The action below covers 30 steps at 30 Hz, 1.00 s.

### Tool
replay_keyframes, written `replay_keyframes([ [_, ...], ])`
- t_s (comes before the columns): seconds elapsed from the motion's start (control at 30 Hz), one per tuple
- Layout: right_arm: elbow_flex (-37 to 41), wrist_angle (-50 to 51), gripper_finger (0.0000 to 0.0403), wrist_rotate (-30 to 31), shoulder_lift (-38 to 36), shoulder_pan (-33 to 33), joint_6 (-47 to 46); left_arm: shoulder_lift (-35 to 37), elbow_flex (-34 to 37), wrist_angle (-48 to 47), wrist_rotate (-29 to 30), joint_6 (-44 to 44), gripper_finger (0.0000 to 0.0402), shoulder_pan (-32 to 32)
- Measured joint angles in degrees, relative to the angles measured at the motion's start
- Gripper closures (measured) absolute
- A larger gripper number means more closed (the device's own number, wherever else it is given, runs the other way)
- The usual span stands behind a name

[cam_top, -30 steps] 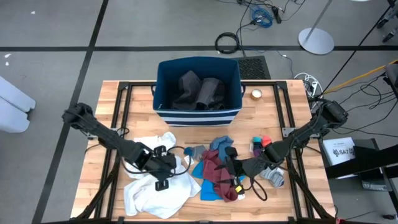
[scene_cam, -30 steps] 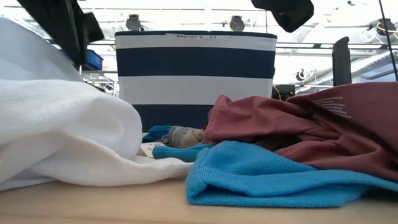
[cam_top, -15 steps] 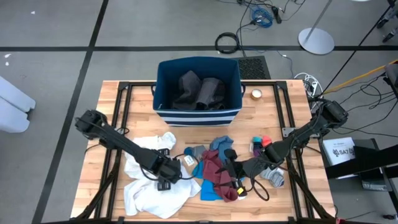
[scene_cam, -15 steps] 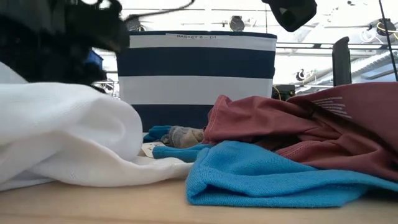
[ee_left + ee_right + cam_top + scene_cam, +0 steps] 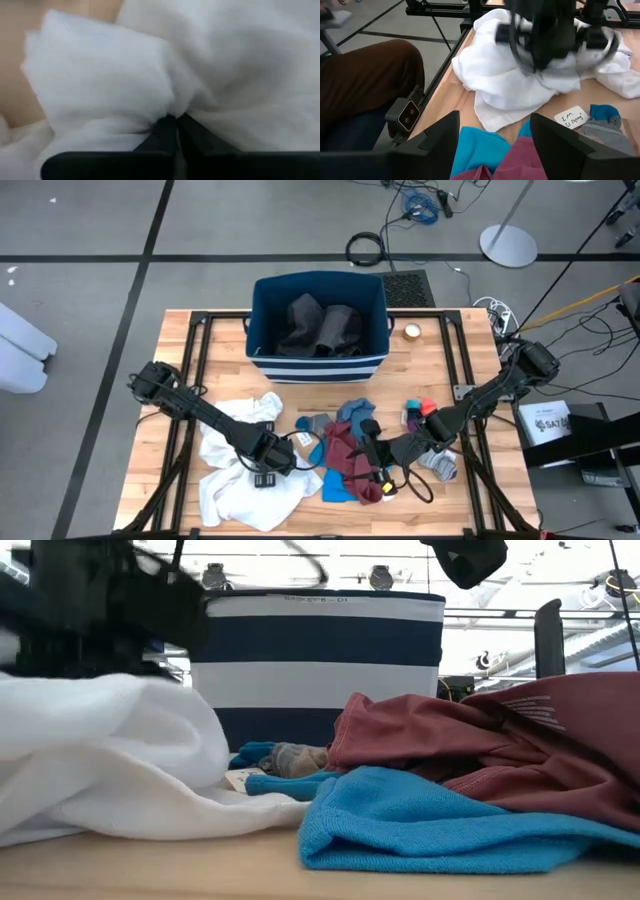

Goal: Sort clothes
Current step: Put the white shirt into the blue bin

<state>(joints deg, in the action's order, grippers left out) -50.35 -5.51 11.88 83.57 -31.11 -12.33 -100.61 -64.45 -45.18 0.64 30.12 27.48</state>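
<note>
We see the white garment heaped on the table's front left part, a fold of it pinched between the closed fingers of our left end effector, which sits on the heap's right edge. Just beside it lie the bright blue piece and the maroon garment. Above these hangs our right end effector, fingers spread apart, holding nothing. Behind stands the navy striped bin, dark grey clothes inside.

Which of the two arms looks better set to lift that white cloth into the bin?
Probably the left. Its pincer is already shut on the white cloth. The right pincer hangs open over the maroon cloth, off to the side.
</note>
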Motion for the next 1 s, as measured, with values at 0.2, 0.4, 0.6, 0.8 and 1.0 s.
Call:
replay_keyframes([
  [0.2, 0.0, 0.42, 0.0174, 0.07, 0.0, 0.0, 1.06, 8.41, -8.8, -2.73, 7.62, -4.11, 0.0396, 0.0],
  [0.4, 0.0, 1.96, 0.0174, 0.07, 0.0, 0.0, 1.06, 19.45, -15.23, -1.6, 15.04, -7.14, 0.0396, 2.71],
  [0.6, 0.0, 2.2, 0.0174, 0.08, 0.01, 0.0, -0.23, 28.23, -15.81, 0.33, 16.15, -9.08, 0.0396, 7.05],
  [0.8, 0.0, 0.88, 0.0174, 0.19, 0.01, 0.02, -0.23, 31.83, -15.84, 0.68, 19.37, -9.6, 0.0397, 10.23],
  [1.0, -0.07, -7.86, 0.0174, 4.67, 0.91, 0.02, 7.77, 31.53, -15.84, 0.71, 21.01, -9.64, 0.0397, 10.56],
])
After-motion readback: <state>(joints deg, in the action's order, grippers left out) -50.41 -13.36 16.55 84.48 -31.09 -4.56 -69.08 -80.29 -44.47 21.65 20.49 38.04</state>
